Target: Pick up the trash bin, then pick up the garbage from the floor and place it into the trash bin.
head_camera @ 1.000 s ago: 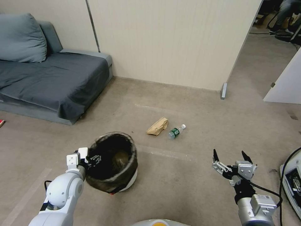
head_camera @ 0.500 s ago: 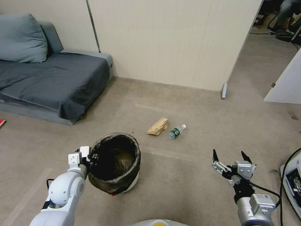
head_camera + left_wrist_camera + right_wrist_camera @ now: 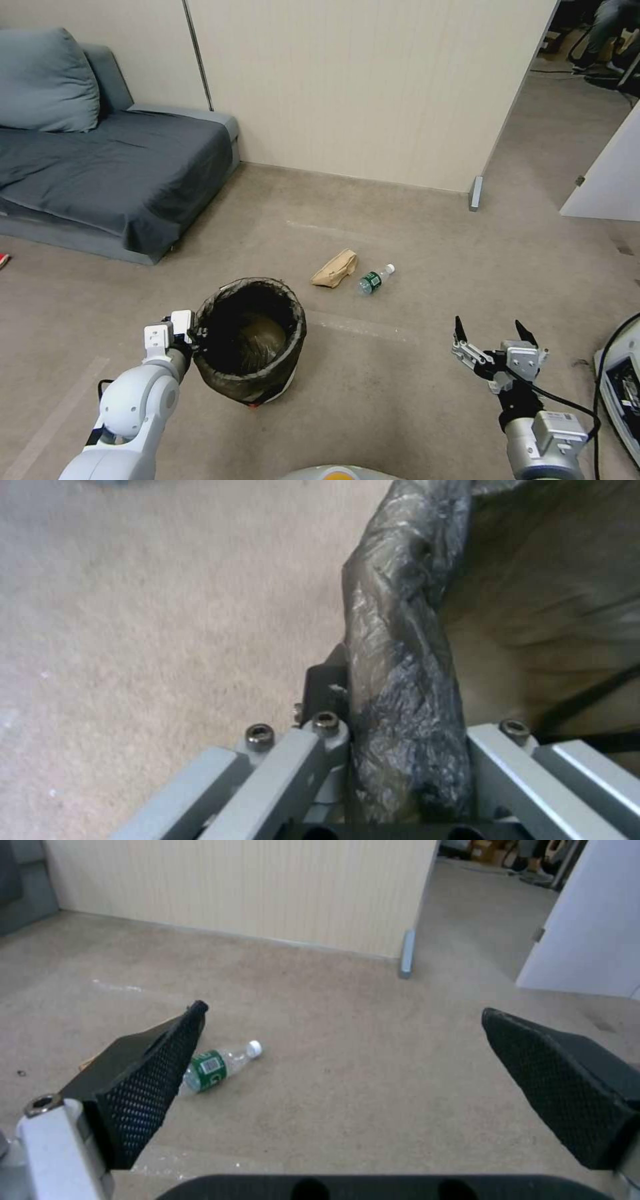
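The left claw [image 3: 193,333] is clenched on the bin [image 3: 253,337] at its 9 o'clock rim, one finger [image 3: 327,690] outside and the other inside the bag liner [image 3: 400,680]. The right claw [image 3: 491,337] hangs released over bare floor [image 3: 400,400], at 3 o'clock from the bin. The bottle [image 3: 373,280] and paper bag [image 3: 335,268] lie side by side at 2 o'clock from the bin, well apart from both claws. With a one-sided rim grip on slick liner, the bin could tilt, slip out, or spill its contents.
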